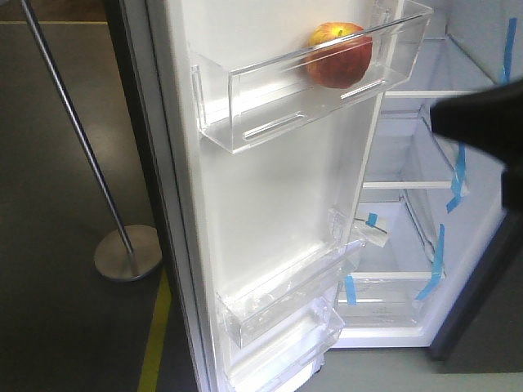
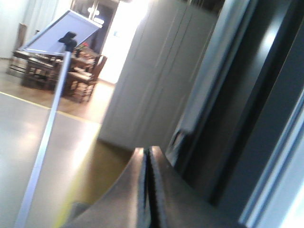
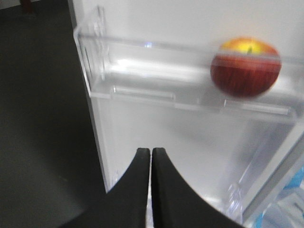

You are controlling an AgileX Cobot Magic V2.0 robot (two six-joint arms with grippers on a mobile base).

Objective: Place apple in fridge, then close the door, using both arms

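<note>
The red and yellow apple [image 1: 340,54] [image 3: 245,67] lies in the upper clear bin [image 1: 270,110] of the open door [image 1: 270,204]. The fridge [image 1: 425,204] stands open behind it, showing white shelves with blue tape strips. My right gripper [image 3: 151,151] is shut and empty, pointing at the door's white lining below and left of the apple. Its dark arm [image 1: 482,131] crosses the right side of the front view. My left gripper [image 2: 148,151] is shut with nothing in it, beside the fridge's dark outer side [image 2: 251,104].
A metal stand with a round base [image 1: 127,253] is on the floor left of the door. A yellow floor line [image 1: 155,343] runs beside the door. Lower clear door bins [image 1: 286,302] jut out. Grey cabinets [image 2: 152,80] and a dining table [image 2: 52,61] lie beyond.
</note>
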